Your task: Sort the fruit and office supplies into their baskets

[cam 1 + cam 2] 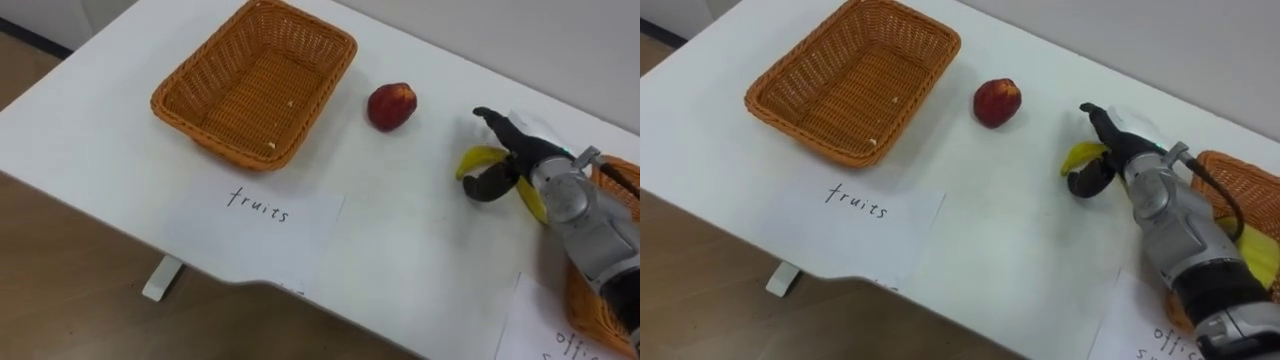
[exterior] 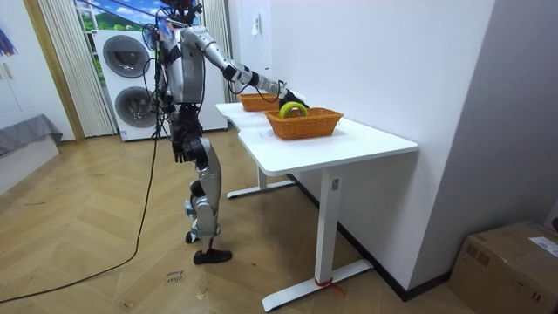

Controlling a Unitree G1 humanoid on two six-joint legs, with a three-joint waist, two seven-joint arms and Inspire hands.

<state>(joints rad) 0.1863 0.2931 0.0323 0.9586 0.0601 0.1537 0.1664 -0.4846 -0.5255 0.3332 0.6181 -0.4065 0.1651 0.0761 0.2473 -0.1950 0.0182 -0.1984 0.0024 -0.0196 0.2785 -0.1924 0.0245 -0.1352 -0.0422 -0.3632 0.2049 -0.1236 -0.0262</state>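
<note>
An empty wicker fruit basket (image 1: 175, 95) stands at the table's back left, behind a paper label (image 1: 255, 210) reading "fruits". To its right a red apple (image 1: 391, 106) rests on the white table. Further right, my right hand (image 1: 545, 170) is open round a yellow banana (image 1: 480, 158) just above the tabletop. The office basket (image 1: 1240, 170) sits at the far right, under my forearm, with something yellow (image 1: 1260, 255) inside. In the room view my left hand (image 2: 180, 150) hangs by my hip.
A second paper label (image 1: 555, 330) lies in front of the office basket. The table's front edge (image 1: 200, 270) runs diagonally across the lower left, with wooden floor below. In the room view I stand at the table's long side, and a wall is behind the table.
</note>
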